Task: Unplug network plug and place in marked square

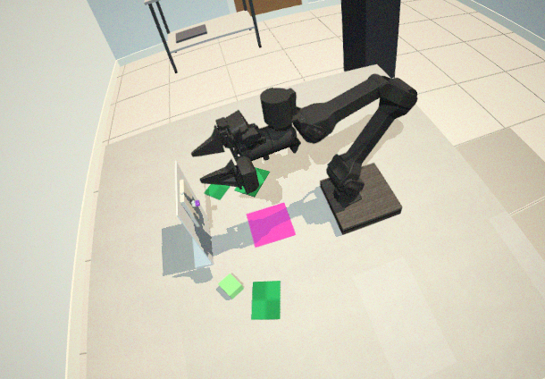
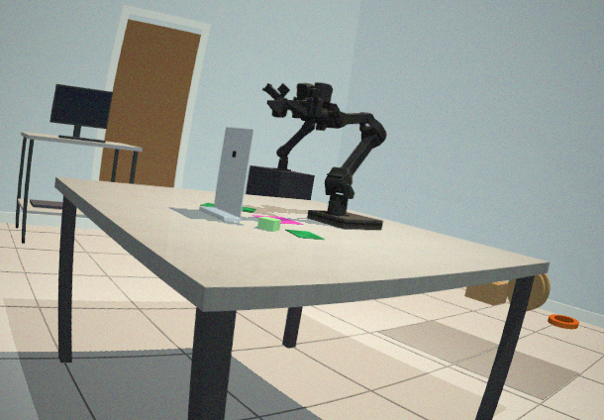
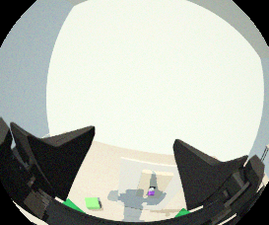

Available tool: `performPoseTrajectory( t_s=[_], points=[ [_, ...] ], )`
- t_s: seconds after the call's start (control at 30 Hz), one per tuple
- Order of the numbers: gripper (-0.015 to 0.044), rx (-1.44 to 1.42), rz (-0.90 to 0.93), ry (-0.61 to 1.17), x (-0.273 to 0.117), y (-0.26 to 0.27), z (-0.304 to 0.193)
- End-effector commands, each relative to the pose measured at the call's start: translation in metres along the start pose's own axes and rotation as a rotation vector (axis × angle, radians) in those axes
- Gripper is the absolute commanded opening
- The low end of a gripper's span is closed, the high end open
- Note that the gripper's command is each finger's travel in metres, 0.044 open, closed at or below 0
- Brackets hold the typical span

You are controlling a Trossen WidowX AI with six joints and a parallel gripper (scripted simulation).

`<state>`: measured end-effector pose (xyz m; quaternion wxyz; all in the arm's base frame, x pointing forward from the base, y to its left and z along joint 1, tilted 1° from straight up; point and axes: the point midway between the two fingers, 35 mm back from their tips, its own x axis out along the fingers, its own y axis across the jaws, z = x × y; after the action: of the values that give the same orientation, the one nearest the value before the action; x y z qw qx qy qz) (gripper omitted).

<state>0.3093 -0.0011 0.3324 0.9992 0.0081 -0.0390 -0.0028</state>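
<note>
Landmark: the upright pale grey rectangular panel, standing on the pale dark-legged worktop's surface, here simply the pale beige worktop. Nearest the exterior viewpoint, in front of and to one side of the panel, lie a flat green rectangular patch and a light green block. The flat magenta square, presumably the marked goal, lies between the panel and the dark wood-grained base plate of the arm. On the panel's arm-facing side is the small purple-ended plug, apparently seated in its socket. Above the panel's level, on the arm's side, the black tapered jaws stand widely apart, holding nothing and touching nothing visible.

Possible failures: a descent on the present line could strike the panel's top edge with a fingertip; an off-centre press could miss the thin tab, leaving the plug locked; a pull begun while locked, or at a slant, could drag or tip the panel; a shallow grip could drop the plug short of the magenta square.
</note>
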Motion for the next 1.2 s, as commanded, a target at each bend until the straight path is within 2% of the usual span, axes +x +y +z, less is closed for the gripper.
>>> performPoseTrajectory(
  t_s=[0.0, 0.27, 0.3, 1.17],
  points=[
    [0.0374, 0.006, 0.000, 0.000, 0.000, 0.000, -0.001],
    [0.0164, 0.254, 0.014, 0.018, -0.004, -0.014, -0.031],
    [0.0156, 0.288, 0.016, 0.021, -0.005, -0.016, -0.035],
    [0.0156, 1.198, 0.021, 0.111, -0.053, -0.052, -0.137]
  ],
)
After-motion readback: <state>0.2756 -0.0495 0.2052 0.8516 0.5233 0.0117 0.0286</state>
